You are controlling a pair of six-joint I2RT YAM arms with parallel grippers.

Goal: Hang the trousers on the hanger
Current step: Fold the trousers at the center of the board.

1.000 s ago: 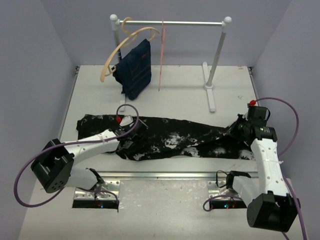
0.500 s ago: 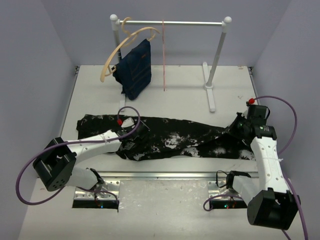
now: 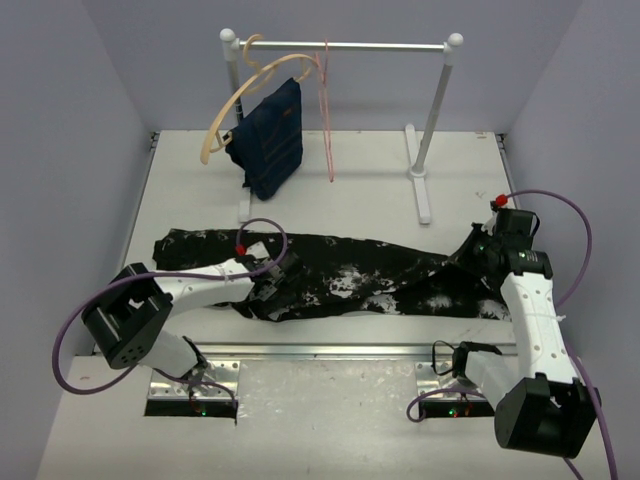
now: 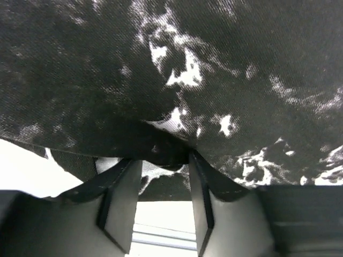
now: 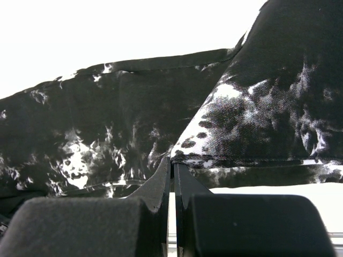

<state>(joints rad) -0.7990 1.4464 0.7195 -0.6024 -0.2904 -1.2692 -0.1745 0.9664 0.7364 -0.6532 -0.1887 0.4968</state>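
The black trousers with white splotches [image 3: 350, 272] lie flat and long across the table, left to right. My left gripper [image 3: 277, 272] rests on their middle-left part. In the left wrist view its jaws [image 4: 163, 160] stand apart, with a fold of the fabric [image 4: 214, 64] over and between the tips. My right gripper [image 3: 477, 250] is at the trousers' right end. In the right wrist view [image 5: 172, 159] it is shut on a hem edge of the fabric [image 5: 107, 118]. The thin pink wire hanger [image 3: 327, 110] hangs on the rail at the back, apart from both grippers.
A white clothes rack [image 3: 440, 100] stands at the back of the table. A tan wooden hanger [image 3: 232, 105] with a navy garment [image 3: 270, 135] hangs on its left part, next to the pink hanger. Grey walls enclose the table on three sides.
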